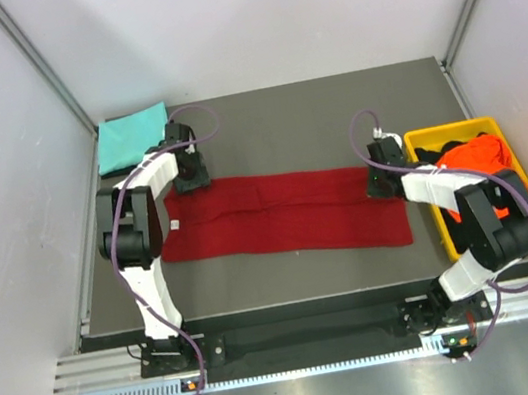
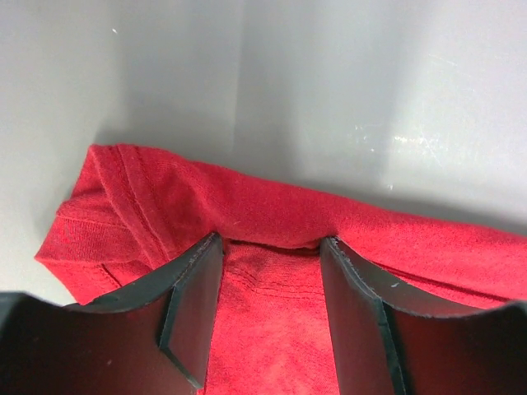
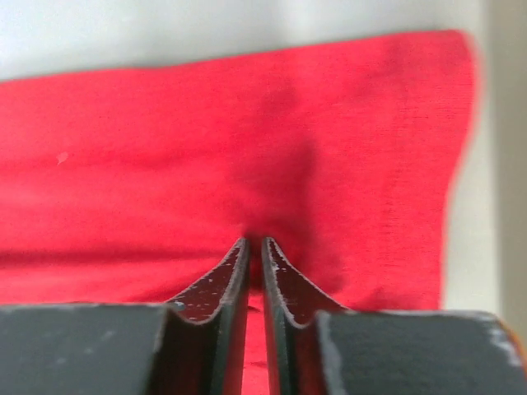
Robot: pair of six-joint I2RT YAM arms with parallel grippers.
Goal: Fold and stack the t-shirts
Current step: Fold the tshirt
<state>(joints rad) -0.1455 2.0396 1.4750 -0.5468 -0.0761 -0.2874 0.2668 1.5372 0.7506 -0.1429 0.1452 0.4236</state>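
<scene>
Left gripper (image 2: 272,243) jaws apart; right gripper (image 3: 254,243) pinched on red t-shirt (image 3: 165,148); both elbows bent.

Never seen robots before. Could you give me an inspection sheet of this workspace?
Surface: dark table, flat.
Job's things: dark red t-shirt spread mid-table; teal t-shirt folded, far left corner; orange t-shirt and black t-shirt in yellow bin.
Clutter: nothing seen.
Tools: left tool open at the red shirt's left end; right tool pinching its right end.
Cables: purple cables loop off both arms.
Surroundings: pale walls, metal rail in front.
</scene>
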